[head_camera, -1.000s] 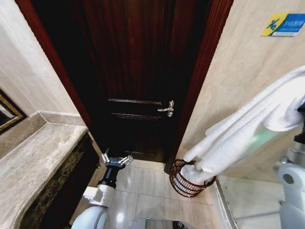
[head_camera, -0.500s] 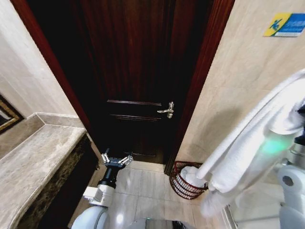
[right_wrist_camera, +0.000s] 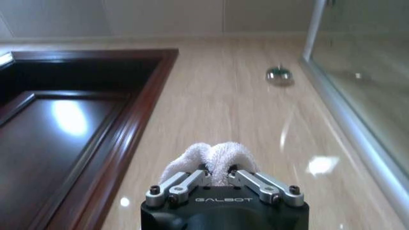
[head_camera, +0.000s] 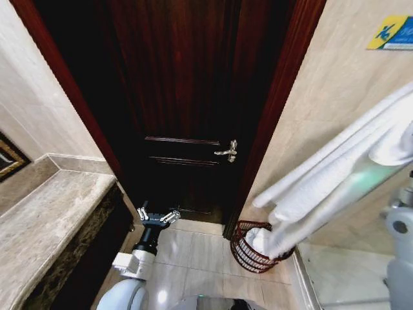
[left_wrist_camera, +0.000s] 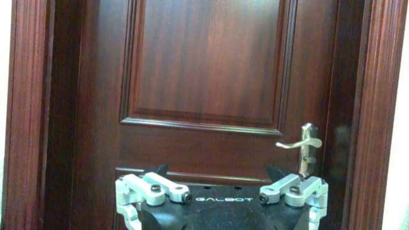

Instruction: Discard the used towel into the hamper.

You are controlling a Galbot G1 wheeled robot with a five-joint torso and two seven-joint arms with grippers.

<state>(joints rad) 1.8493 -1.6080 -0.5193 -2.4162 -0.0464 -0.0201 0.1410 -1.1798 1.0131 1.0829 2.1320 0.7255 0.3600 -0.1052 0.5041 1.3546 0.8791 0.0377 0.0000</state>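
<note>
Hanging in a long diagonal band, the white towel runs from high at the right edge of the head view down and leftward to its lower end, which drops inside the rim of the hamper. Its long axis slants from upper right to lower left, the low end pointing into the basket and the high end leading off toward the robot's right arm. The hamper is a dark reddish-brown wire basket standing upright on the pale floor tiles, in the corner just beside the door frame and against the beige marble wall; a bunched white mass of towel shows through its ribbed sides. The right wrist view supplies what the head view leaves out: the right gripper has its fingers clenched on a folded hump of the towel, with the wall and a glass panel behind it. The left gripper waits low over the floor, before the dark wooden door and beside the marble counter, well apart from the hamper. The left wrist view shows its fingers spread apart with nothing between them, facing the door's raised panel and the silver lever handle. A blue and yellow sign sits high on the wall at the right.
</note>
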